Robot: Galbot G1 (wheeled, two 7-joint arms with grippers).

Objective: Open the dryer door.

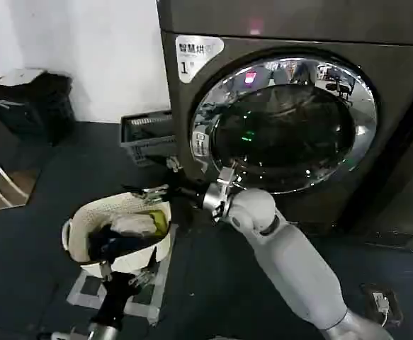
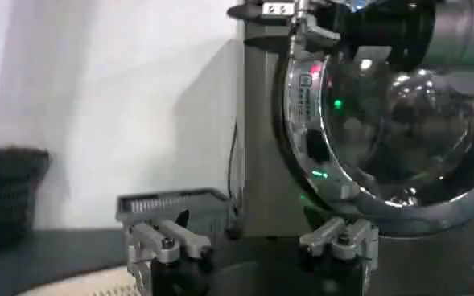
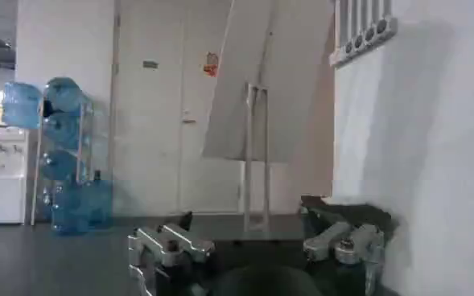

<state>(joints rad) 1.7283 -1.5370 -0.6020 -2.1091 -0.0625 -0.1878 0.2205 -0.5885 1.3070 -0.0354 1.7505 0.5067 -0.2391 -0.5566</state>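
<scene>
The dryer (image 1: 397,28) is a big dark machine with a white label (image 1: 197,53). The dryer door (image 1: 284,120), dark glass in a chrome rim, lies shut against its front; it also appears as the dryer door (image 2: 397,129) in the left wrist view. My right gripper (image 1: 149,193) hangs open just left of the door's lower left rim, pointing away from the machine, with nothing between its fingers (image 3: 168,245). My left gripper (image 2: 253,241) is open and empty, low by the basket and facing the dryer.
A white laundry basket (image 1: 75,227) of clothes stands on the dark floor in front of the dryer. A grey slatted crate (image 1: 146,134) sits beside the machine's left corner, and a black bin (image 1: 29,106) stands by the wall. Blue water bottles (image 3: 59,161) are stacked across the room.
</scene>
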